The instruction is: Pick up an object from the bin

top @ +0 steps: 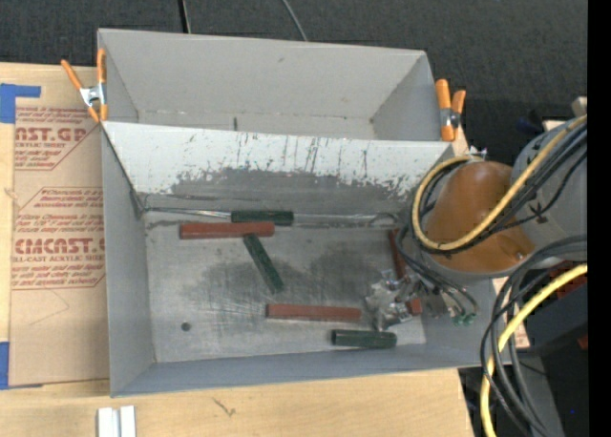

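My gripper (389, 300) is low in the bin's front right corner, under the orange wrist cover. It sits at the right end of a red-brown stick (312, 312) that lies flat along the floor. Just in front of it, by the front wall, lies a short dark green stick (363, 338). A thin reddish piece (393, 250) stands slanted against the right wall just behind the gripper. Whether anything is between the gripper's tips is hidden by its own body.
A dark green stick (263, 263) lies diagonally mid-floor. At the back, a red-brown stick (226, 230) and another dark green one (262, 218) lie along the foot of the sloped wall. The arm and its cables hang over the bin's right side.
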Action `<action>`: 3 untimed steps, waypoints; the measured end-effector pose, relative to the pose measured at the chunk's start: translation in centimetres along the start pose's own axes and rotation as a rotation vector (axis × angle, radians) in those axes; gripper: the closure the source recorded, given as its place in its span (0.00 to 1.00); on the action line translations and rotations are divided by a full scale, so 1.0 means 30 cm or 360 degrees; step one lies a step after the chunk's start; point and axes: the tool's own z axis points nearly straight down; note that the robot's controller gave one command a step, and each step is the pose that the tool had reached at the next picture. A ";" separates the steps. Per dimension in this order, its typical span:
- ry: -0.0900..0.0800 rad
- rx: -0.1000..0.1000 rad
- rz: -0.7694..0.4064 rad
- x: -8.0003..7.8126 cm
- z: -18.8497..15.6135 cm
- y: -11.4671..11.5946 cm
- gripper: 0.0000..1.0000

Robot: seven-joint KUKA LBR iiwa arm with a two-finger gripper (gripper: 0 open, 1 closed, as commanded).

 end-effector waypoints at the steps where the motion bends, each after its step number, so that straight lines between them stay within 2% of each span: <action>1: -0.0059 0.0007 -0.0001 -0.034 -0.013 0.006 0.00; 2: -0.0058 0.0007 -0.0002 -0.034 -0.013 0.006 0.00; 3: 0.0022 -0.0012 -0.0076 -0.051 0.001 0.191 1.00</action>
